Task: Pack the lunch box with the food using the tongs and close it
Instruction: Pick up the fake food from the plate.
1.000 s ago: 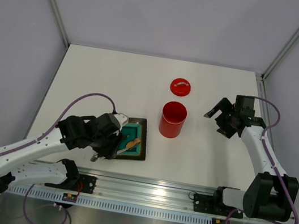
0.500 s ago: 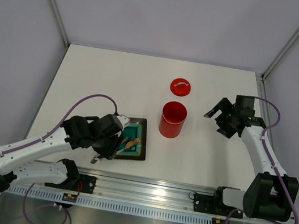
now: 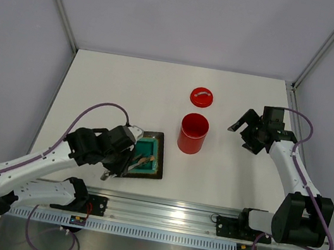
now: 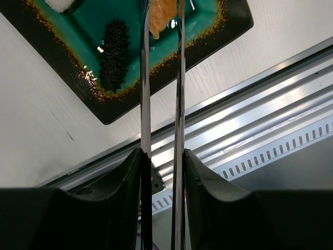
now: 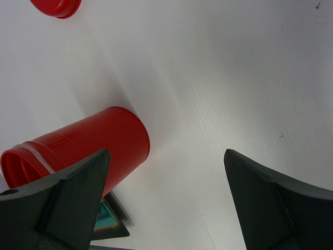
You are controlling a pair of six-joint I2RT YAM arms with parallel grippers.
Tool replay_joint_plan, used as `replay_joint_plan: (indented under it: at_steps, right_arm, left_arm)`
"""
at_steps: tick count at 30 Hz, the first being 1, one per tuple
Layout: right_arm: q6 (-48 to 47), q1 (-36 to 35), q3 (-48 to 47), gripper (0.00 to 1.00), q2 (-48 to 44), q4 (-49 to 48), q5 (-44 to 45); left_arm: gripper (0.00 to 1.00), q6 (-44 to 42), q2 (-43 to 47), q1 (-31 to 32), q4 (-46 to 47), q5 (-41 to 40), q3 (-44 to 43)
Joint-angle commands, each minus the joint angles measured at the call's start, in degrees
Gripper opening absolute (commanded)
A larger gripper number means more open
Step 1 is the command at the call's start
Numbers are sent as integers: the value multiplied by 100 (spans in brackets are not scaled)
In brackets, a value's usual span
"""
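Note:
The red lunch box (image 3: 193, 133) stands upright and uncovered at mid-table, and its red lid (image 3: 202, 97) lies just behind it. My left gripper (image 3: 124, 156) is shut on the silver tongs (image 4: 145, 78), pressing both arms inward. The tong tips reach over the plate (image 4: 218, 36) and flank an orange piece (image 4: 162, 13) of the food. A dark stick (image 4: 114, 49) and a white cube (image 4: 62, 4) also lie on the plate. To the right of the lunch box (image 5: 88, 140), my right gripper (image 5: 166, 153) hangs open with nothing in it.
The dark square plate (image 3: 161, 156) with a teal centre sits near the table's front edge, left of the lunch box. An aluminium rail (image 4: 250, 104) runs along that edge just past the plate. Grey walls close in the table on three sides.
My left gripper has squeezed the tongs narrower, and their tips have closed in on the orange piece. The right arm has not moved.

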State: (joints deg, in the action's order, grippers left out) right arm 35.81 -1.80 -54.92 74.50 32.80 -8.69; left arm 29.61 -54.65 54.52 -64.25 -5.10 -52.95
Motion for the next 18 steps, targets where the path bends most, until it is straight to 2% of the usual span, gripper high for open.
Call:
replay_joint_plan:
  at_steps: [1,13,15,18]
  right_arm:
    - [22,5,34,99,-190,-124,-98]
    - [31,-4,69,99,-190,-151,-116]
    - [22,-4,77,99,-199,-142,-107]
    - [22,-4,77,100,-199,-151,-116]
  left_arm:
    - [15,63,227,-3,-35,-219,-444]
    - [11,133,254,-3,-202,-368,-629]
    - [13,160,245,-3,-228,-404,-638]
    - [23,203,183,-3,-228,-474,-612]
